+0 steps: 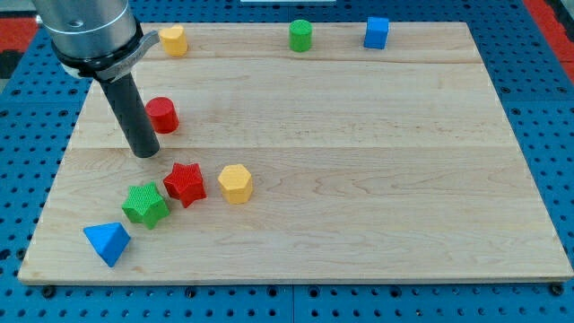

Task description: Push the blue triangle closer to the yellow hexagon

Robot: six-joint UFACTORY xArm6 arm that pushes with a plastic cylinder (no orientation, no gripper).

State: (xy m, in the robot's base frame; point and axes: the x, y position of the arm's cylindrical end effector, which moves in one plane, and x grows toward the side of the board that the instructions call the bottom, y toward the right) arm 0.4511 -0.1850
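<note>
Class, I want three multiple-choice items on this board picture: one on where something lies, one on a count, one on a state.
1. Where does the blue triangle block lie on the wooden board?
A. the view's top right
B. the view's bottom left
C. the centre

2. How many red blocks are there?
A. one
B. two
C. three

3. Is my tip touching the blue triangle block?
A. yes, pressed against it
B. no, it is well apart, nearer the view's top
C. it rests on top of it

Answers: 1 B, it sits by the bottom-left corner. 2 B, a red cylinder block and a red star block. 3 B, the green star block lies between them.
</note>
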